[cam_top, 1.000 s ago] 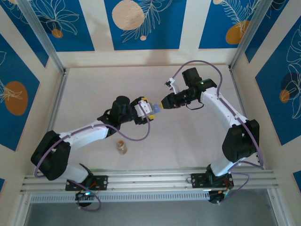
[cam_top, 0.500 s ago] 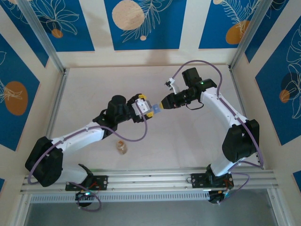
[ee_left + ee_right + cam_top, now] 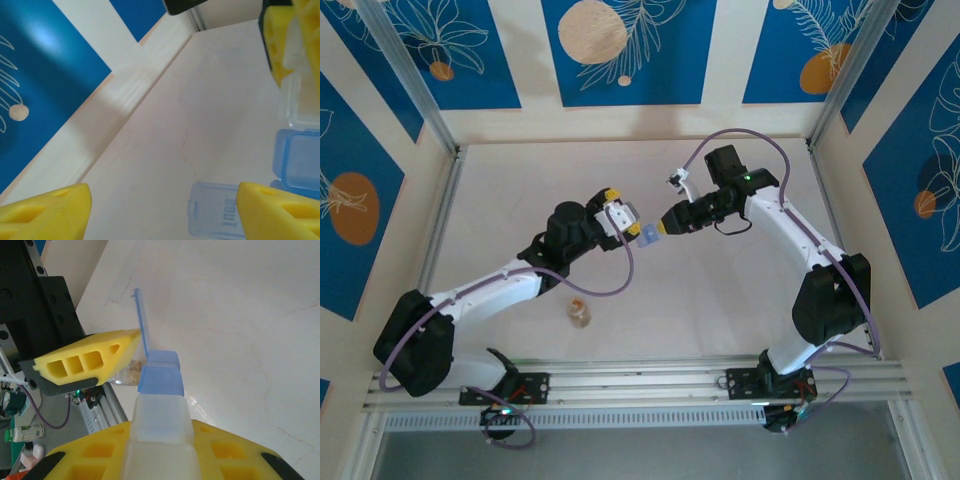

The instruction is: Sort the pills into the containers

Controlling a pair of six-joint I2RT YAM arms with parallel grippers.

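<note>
Blue-and-clear pill box clamped in right pincer, just beside released left pincer

Robot lab test cell: white tabletop walled by blue printed panels, alu. extrusion rail at near edge w/ arm bases bolted on.

The pale bare tabletop lies open, blocked only by a small round clear vial of tan pills beside the left arm; a blue-and-clear plastic pill box is held above the table in the right pincer.
</note>
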